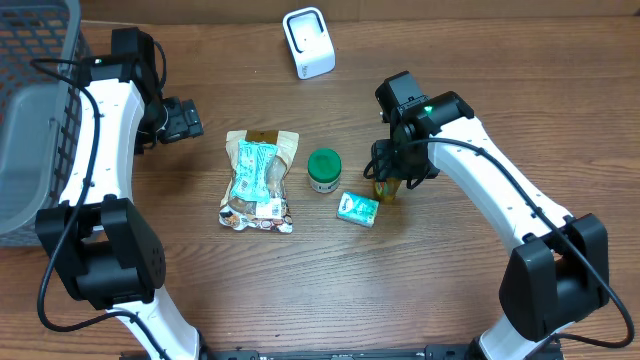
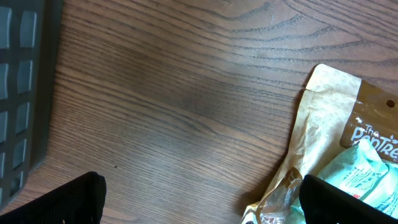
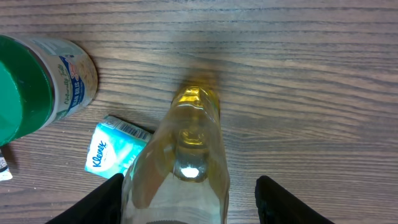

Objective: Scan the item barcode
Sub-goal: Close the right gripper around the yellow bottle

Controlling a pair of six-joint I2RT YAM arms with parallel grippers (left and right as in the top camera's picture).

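The yellow bottle (image 3: 193,155) runs off the right wrist view's near edge; overhead, the right gripper (image 1: 392,178) hides most of it. The basket (image 1: 40,120) is cut off at left.

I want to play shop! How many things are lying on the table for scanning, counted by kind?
Snack bag: 1
Jar with green lid: 1
Tissue pack: 1
Yellow bottle: 1
Total: 4
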